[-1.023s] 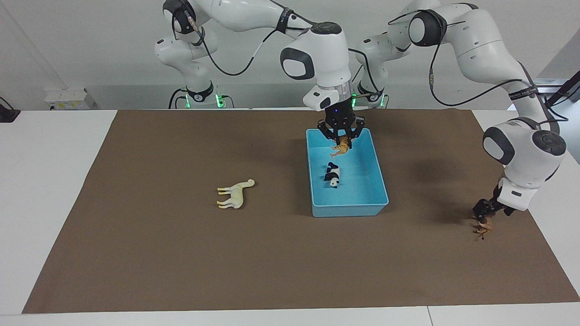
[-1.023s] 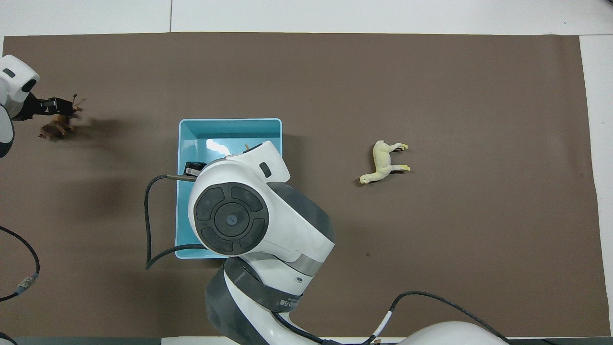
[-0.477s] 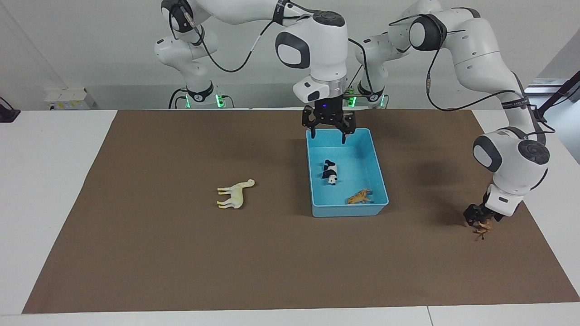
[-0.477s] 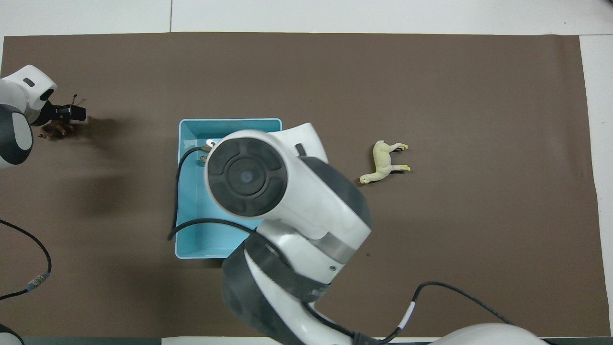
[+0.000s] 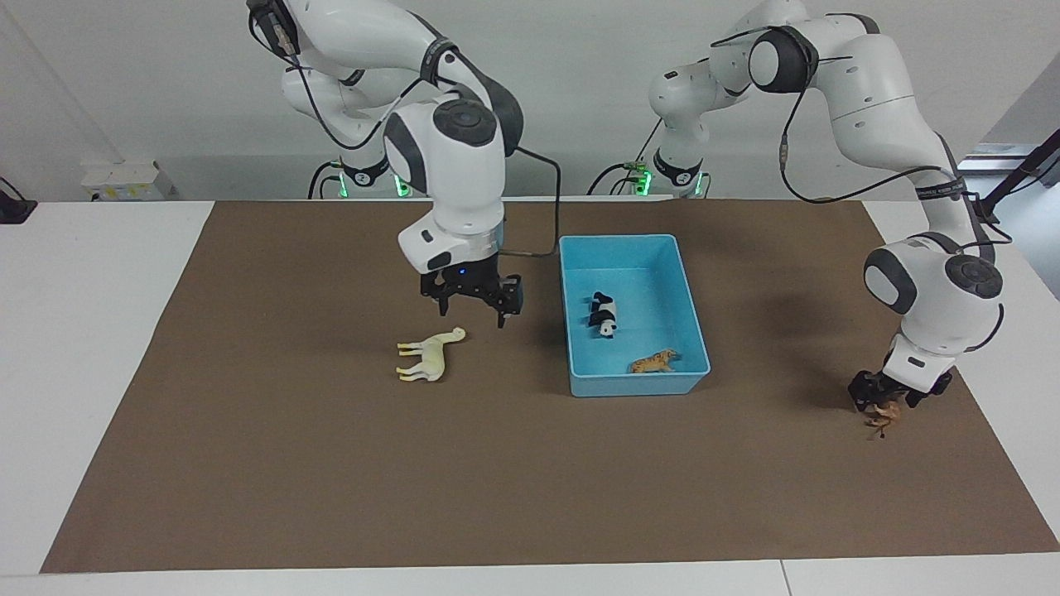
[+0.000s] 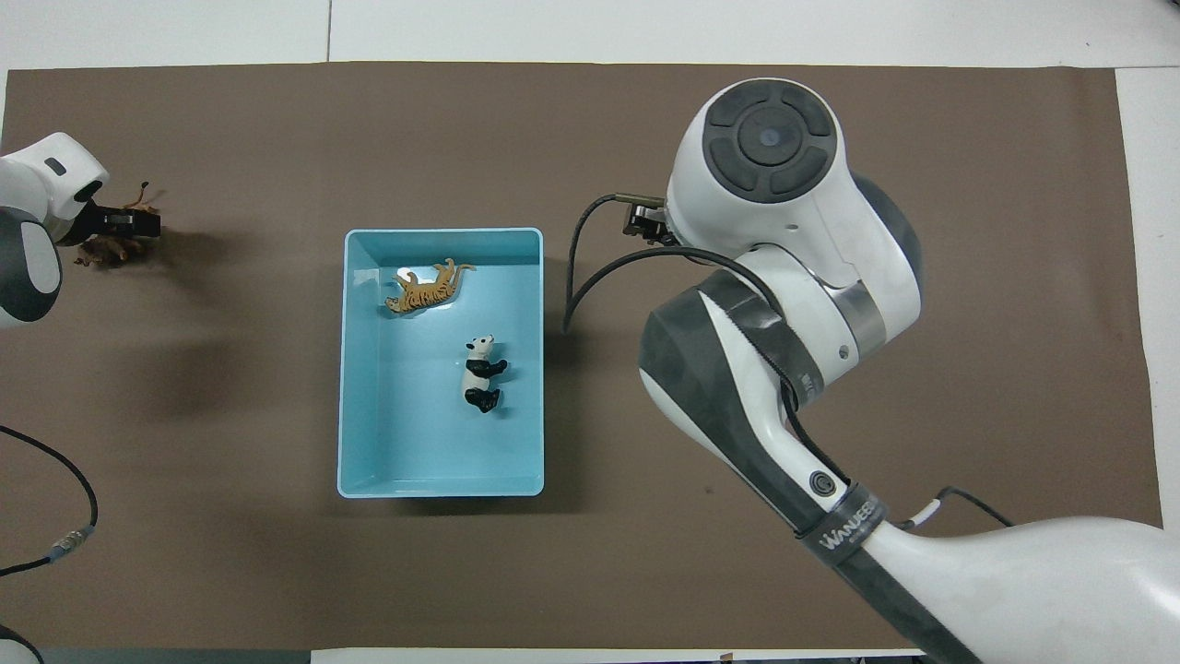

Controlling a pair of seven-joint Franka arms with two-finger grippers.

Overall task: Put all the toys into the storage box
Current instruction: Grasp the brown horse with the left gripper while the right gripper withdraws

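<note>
The light blue storage box [image 5: 633, 241] stands mid-table and also shows in the overhead view [image 6: 442, 232]. In it lie the black-and-white panda [image 5: 605, 315] [image 6: 481, 373] and the orange tiger [image 5: 654, 362] [image 6: 426, 288], the tiger on its side. The cream-white horse [image 5: 431, 356] lies on the mat toward the right arm's end; in the overhead view the right arm hides it. My right gripper [image 5: 470, 312] is open and empty, in the air just above the horse's head end. My left gripper [image 5: 879, 396] [image 6: 122, 222] is low on the brown animal [image 5: 883, 419] [image 6: 101, 251].
A brown mat [image 5: 331, 463] covers most of the white table [image 5: 83, 331]. A small white box [image 5: 124, 180] sits at the table's edge near the right arm's base. A cable [image 6: 55, 544] hangs from the left arm.
The right gripper let the tiger drop into the box, opened, and swung from over the box to over the horse. The left gripper shifted slightly at the brown animal.
</note>
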